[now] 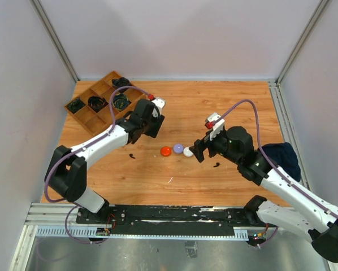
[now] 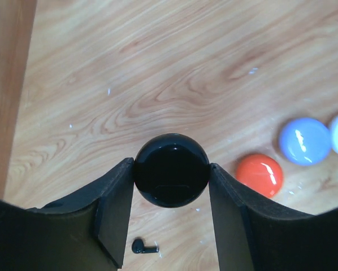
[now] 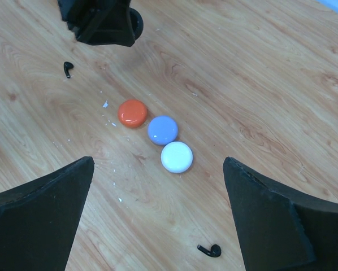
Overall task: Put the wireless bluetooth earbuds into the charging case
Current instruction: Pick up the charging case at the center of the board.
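Left gripper (image 1: 148, 125) clamps the black case (image 2: 171, 169); a black bud (image 2: 144, 247) lies at its 6 o'clock, stem along 9–3. Right gripper (image 1: 197, 151), jaws spread, sits farther off.

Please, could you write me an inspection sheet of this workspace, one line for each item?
Surface: wooden table, a few white specks.
Job's things: black case held off the wood; orange case, pale blue case and white case in a row, all closed; first black earbud and second black earbud lying loose.
Clutter: wooden tray at the far left, holding coiled black cables; dark blue cloth at the right edge.
Grippers: left gripper shut on the black case; right gripper open, above the row.
Cables: purple cable along each arm.
Surroundings: pale walls, metal frame posts.
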Motion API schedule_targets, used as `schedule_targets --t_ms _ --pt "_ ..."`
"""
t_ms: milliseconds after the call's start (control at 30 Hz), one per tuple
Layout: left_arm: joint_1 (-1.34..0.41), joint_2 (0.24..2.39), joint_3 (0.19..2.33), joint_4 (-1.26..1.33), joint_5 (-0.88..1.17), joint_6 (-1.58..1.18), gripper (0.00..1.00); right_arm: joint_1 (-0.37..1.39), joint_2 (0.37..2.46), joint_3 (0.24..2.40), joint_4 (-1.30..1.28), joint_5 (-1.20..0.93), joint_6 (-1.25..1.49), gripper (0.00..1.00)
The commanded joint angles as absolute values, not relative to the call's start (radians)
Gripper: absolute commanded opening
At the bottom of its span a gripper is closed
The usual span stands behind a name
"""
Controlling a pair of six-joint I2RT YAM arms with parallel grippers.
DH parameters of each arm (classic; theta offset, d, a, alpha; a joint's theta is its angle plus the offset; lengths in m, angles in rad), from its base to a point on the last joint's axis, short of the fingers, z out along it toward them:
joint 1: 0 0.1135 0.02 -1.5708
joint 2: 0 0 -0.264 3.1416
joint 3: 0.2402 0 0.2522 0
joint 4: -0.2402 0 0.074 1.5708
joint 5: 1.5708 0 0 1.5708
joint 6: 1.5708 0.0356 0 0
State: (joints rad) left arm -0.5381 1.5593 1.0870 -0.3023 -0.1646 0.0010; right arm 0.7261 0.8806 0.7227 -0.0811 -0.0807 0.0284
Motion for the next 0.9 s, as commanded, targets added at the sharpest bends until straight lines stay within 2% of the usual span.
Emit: schedule_targets --t_ms 0,333,467,633,867 --pt "-0.599 1.457 1.076 -0.299 -0.158 0.215 0.51 0.677 0.861 0.767 -0.152 -0.108 0.105 0.98" --pt "-0.712 1.294 1.023 -0.243 0.0 0.571 0.48 0.46 0.898 0.848 -0.206 -0.361 0.218 0.98" --pt "-0.761 1.254 1.009 -0.23 0.023 0.684 0.47 0.438 0.916 0.874 -0.231 -0.388 0.22 0.99" --pt "-0.828 1.23 0.988 -0.23 0.0 0.84 0.44 0.436 0.957 0.887 -0.188 -0.52 0.239 0.99" --pt "-0.915 1.19 0.948 -0.197 0.003 1.022 0.43 0.436 1.029 0.875 -0.017 -0.7 0.321 0.99"
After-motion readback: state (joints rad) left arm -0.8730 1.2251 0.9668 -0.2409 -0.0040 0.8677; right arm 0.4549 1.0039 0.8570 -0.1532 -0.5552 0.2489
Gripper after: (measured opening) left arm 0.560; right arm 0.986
